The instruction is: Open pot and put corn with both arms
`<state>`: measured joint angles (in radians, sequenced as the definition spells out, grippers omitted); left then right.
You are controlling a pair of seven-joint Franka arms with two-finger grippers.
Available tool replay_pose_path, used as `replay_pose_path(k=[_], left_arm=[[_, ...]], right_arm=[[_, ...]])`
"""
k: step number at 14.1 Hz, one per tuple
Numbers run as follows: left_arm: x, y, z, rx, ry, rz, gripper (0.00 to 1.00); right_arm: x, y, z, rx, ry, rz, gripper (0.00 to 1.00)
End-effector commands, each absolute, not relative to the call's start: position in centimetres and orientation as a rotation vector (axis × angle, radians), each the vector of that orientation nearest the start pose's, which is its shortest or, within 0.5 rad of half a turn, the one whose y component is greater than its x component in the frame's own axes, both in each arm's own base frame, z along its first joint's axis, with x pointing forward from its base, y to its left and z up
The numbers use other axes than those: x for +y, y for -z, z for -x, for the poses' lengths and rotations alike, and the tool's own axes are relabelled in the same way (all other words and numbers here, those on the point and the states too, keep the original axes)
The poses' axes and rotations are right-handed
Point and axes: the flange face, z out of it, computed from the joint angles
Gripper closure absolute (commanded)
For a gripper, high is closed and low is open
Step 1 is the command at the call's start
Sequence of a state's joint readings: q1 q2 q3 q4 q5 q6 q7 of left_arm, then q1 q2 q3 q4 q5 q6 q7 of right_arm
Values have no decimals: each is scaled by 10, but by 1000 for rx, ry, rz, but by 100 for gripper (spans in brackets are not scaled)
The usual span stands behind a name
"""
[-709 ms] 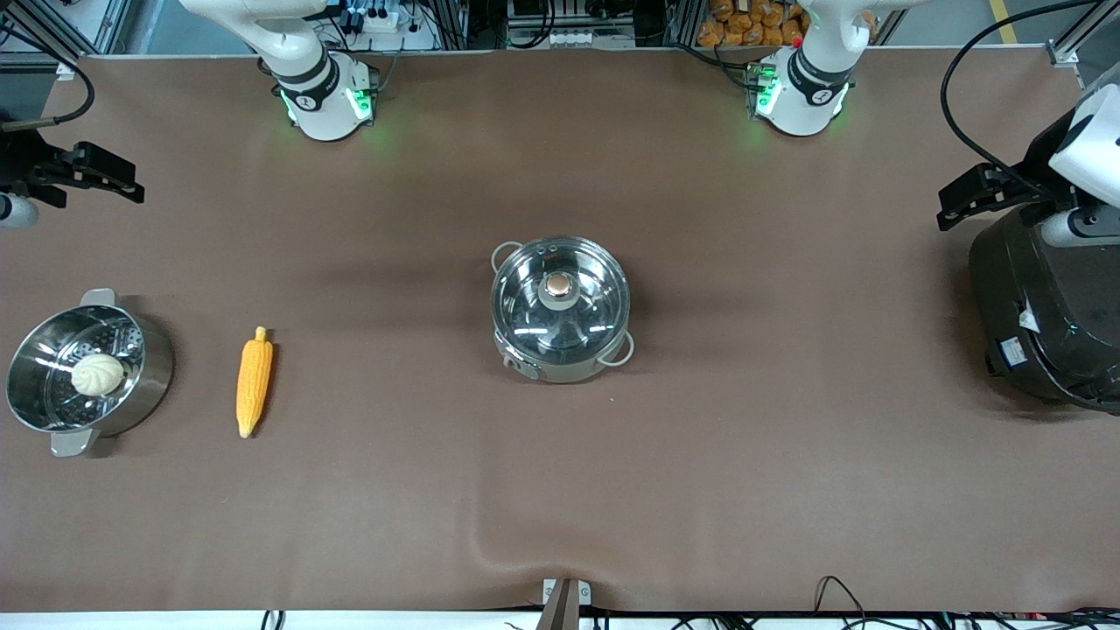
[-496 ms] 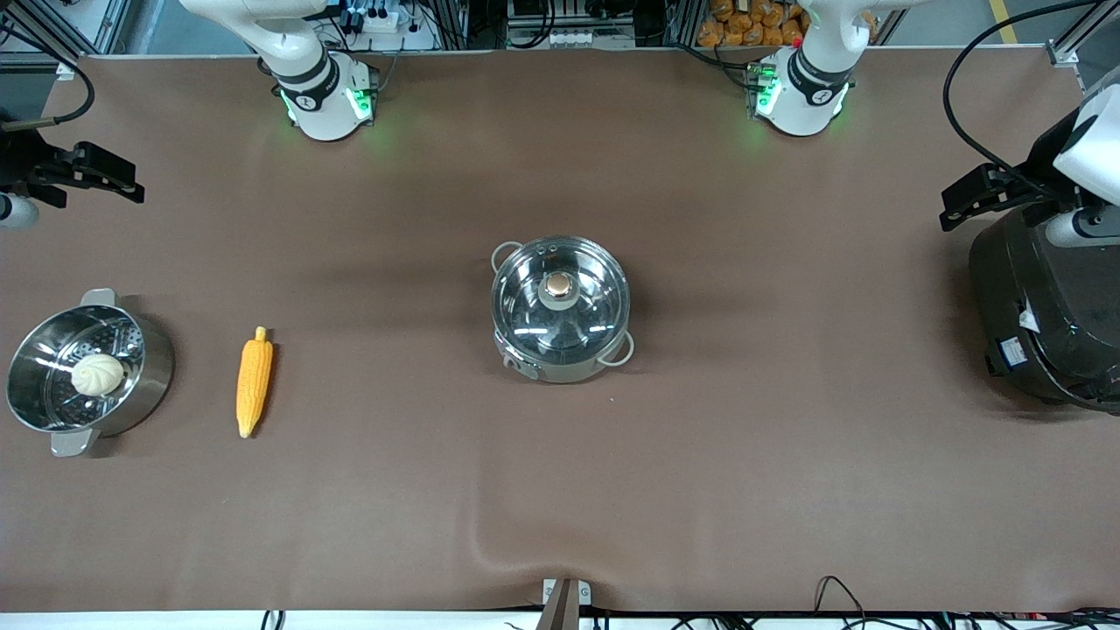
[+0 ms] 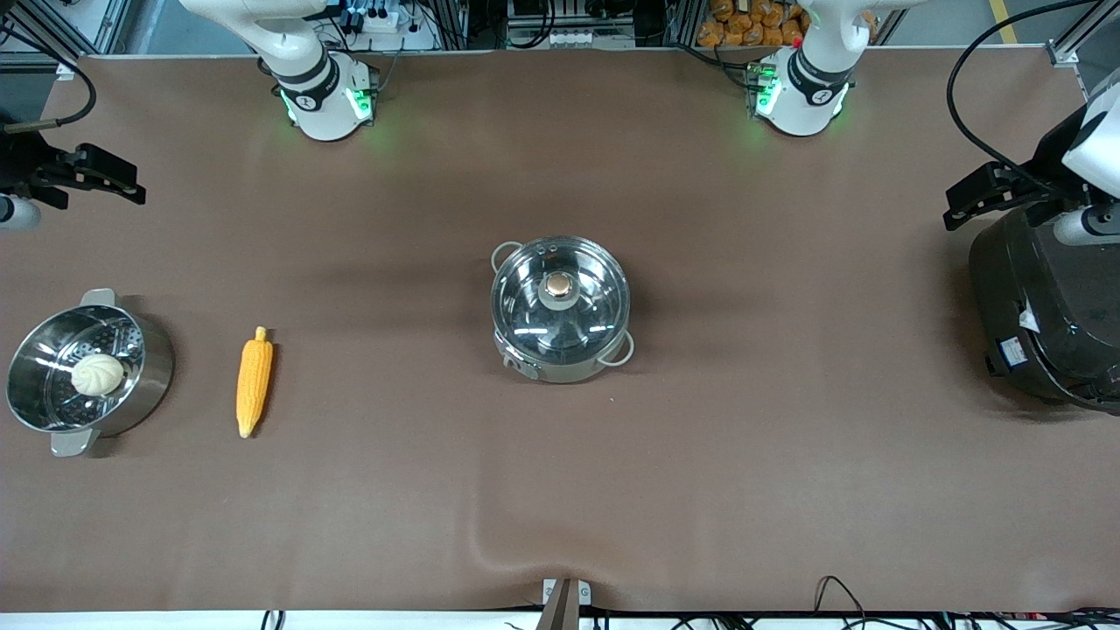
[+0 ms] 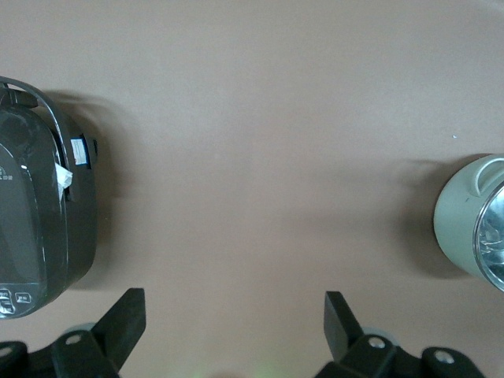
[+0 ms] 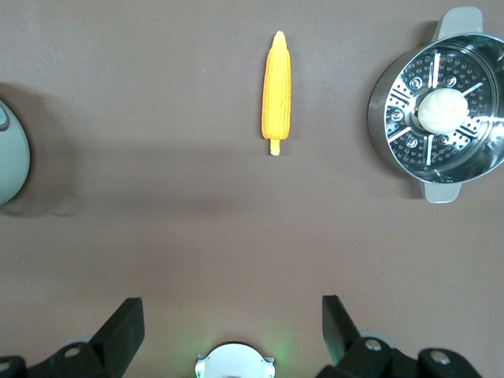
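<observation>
Table (image 3: 787, 490): brown mat, covers nearly the whole front view. Black cooker (image 3: 1046, 319) sits at the left arm's end of the table. Steamer pot (image 3: 83, 372) with perforated insert sits at the right arm's end, pale bun (image 3: 96, 374) inside it.

Pot (image 3: 560, 308) is mid-table, glass lid (image 3: 560, 297) seated on it, copper knob (image 3: 557, 284) up, both pale loop handles free.

Left gripper (image 4: 234, 323) hangs over the cooker's edge, fingers spread wide, nothing between them. Right gripper (image 5: 232, 327) hangs over bare mat at the right arm's end, above the steamer pot's end of the table, fingers also wide apart, nothing held.

Corn (image 3: 254, 382) lies flat on the mat just beside the steamer pot, well apart from the pot, pointed tip toward the front camera.
</observation>
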<state>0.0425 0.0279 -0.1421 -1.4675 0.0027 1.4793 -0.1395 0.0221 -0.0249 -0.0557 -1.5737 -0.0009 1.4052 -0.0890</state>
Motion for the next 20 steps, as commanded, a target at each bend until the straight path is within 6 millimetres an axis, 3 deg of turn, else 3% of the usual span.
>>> replay_pose_path(k=[1, 3, 7, 12, 14, 16, 17, 20], left_arm=[[-54, -654, -548, -84, -27, 3169, 0], [-54, -655, -548, -86, -25, 3167, 0], [-55, -652, -549, -81, -32, 3171, 0], [-72, -641, -554, -38, -63, 3175, 0], [-98, -629, -558, -27, -98, 3191, 0], [-143, -614, -560, -64, -113, 3187, 0], [-167, -605, -563, -100, -104, 3189, 0], [-267, -573, -558, -257, -70, 3194, 0]], right_arm=[[-20, -592, -541, -72, -235, 3109, 0], [-18, -567, -552, -85, -223, 3111, 0], [-18, -489, -582, -86, -307, 3107, 0], [-17, -452, -598, -87, -329, 3107, 0], [-17, -443, -599, -88, -341, 3107, 0], [-17, -424, -599, -86, -312, 3110, 0], [-17, -405, -598, -86, -291, 3115, 0], [-20, -340, -605, -89, -304, 3118, 0]])
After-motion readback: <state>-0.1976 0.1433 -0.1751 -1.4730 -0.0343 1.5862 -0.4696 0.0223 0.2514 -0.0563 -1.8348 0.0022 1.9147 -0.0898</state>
